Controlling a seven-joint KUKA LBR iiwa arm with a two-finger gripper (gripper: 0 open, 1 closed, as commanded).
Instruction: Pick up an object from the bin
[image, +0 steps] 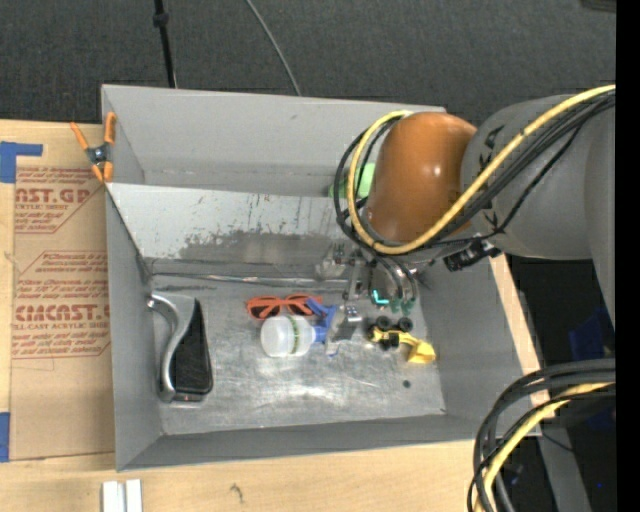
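My gripper (378, 288) hangs below the arm's orange dome, over the right part of the bin floor. Just under it to the right lies a small yellow and black thing (404, 343). To its left lies a blue piece (322, 314) with a clear or silvery bit beside it. Further left are a white round-capped thing (283, 337) and a red-orange spectacle-like frame (279, 303), touching each other. I see nothing held in the gripper.
A black and silver handled tool (186, 352) lies along the bin's left side. A tiny dark speck (406, 383) sits near the front right. The arm and its cables cover the bin's right rear corner.
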